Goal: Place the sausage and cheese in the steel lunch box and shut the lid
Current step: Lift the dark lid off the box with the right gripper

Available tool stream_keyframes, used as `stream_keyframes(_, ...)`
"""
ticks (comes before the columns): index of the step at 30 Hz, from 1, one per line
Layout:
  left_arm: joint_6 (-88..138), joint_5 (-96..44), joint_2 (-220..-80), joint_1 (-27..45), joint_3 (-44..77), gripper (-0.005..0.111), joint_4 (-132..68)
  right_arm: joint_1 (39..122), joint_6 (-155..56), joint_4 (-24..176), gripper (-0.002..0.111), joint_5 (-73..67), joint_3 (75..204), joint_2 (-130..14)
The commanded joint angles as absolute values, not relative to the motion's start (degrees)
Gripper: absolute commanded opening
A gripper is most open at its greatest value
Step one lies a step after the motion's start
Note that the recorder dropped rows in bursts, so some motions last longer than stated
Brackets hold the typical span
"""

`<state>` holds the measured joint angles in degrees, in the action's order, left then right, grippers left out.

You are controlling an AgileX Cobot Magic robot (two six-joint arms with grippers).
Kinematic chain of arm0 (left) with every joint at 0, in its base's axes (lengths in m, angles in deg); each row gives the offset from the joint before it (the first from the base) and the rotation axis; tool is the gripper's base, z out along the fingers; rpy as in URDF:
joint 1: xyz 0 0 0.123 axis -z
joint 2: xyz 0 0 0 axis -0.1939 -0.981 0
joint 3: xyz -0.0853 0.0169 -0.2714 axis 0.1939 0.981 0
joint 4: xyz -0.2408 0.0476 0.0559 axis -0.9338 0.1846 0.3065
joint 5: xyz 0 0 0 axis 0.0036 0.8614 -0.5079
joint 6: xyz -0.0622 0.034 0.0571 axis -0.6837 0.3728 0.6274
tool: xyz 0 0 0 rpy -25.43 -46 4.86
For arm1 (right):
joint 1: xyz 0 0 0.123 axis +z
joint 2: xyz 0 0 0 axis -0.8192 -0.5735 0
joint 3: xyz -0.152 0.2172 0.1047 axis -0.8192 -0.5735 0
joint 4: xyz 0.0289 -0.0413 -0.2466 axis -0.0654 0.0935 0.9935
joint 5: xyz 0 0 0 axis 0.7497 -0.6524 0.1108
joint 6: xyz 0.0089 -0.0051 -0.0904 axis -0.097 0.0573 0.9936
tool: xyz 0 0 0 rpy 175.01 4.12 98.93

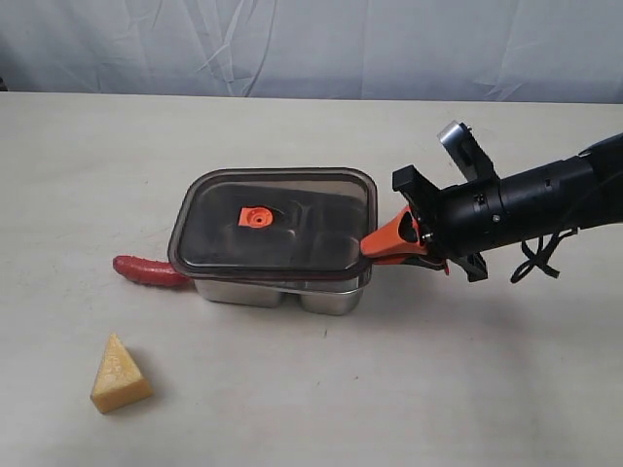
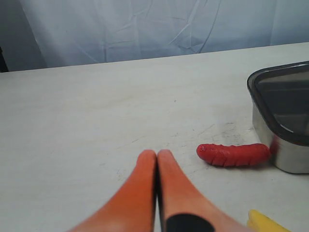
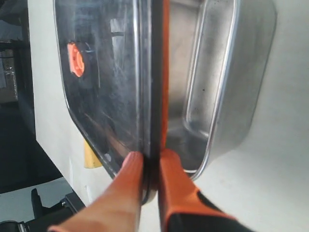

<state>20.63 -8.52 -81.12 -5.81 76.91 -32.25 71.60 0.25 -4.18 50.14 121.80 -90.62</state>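
The dark translucent lid (image 1: 277,224) with its orange valve tab lies over the steel lunch box (image 1: 331,297), overhanging it. My right gripper (image 1: 375,243) is shut on the lid's right edge. The right wrist view shows that rim pinched between the orange fingers of the right gripper (image 3: 150,157), the lid (image 3: 106,72) on one side and the bare inside of the lunch box (image 3: 217,72) on the other. The red sausage (image 1: 146,270) lies on the table against the box's left end. The yellow cheese (image 1: 120,375) sits nearer the front left. My left gripper (image 2: 157,153) is shut and empty, short of the sausage (image 2: 234,154).
A pale table (image 1: 467,389) carries everything, with a grey curtain (image 1: 311,39) behind it. The left arm does not show in the exterior view. A corner of the cheese (image 2: 265,222) shows beside the left fingers.
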Motion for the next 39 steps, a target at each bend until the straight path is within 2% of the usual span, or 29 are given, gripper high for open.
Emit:
stream_keyframes(1,20.3,-9.6,-80.7,-5.9,77.1,0.0,-31.9,71.7,0.9,-4.9,-0.001,50.6,121.9,-90.5)
stream_keyframes(13,20.3,-9.6,-80.7,-5.9,77.1,0.0,-31.9,71.7,4.3,-9.5,-0.001,46.0,121.9,-83.0)
stream_keyframes(33,20.3,-9.6,-80.7,-5.9,77.1,0.0,-31.9,71.7,5.4,-9.8,-0.001,46.8,121.9,-72.6)
stream_keyframes(39,20.3,-9.6,-80.7,-5.9,77.1,0.0,-31.9,71.7,5.2,-4.1,-0.001,42.3,123.3,-67.6)
